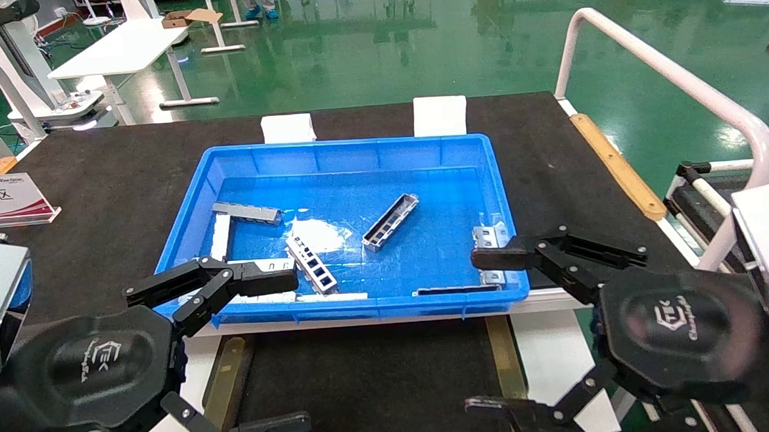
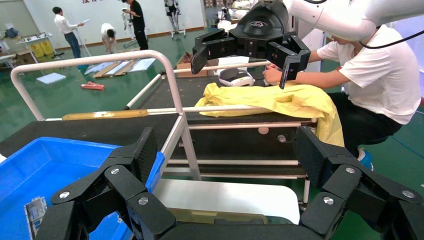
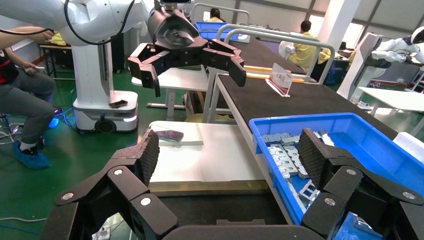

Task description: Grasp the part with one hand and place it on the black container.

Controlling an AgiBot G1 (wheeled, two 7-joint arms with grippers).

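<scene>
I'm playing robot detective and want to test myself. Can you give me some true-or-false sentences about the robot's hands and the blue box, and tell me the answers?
1. Both grippers are open and empty. True: the left gripper and the right gripper each hold nothing.
2. The part lies inside the blue bin. True.
3. The right gripper is squeezing the part. False: it hangs at the bin's near right corner, apart from the part in the middle.
4. The part is the only metal piece in the bin. False: paler slotted brackets and a grey bar lie there too.
5. The part already sits on the black container. False: it is in the bin, not yet picked up.
</scene>
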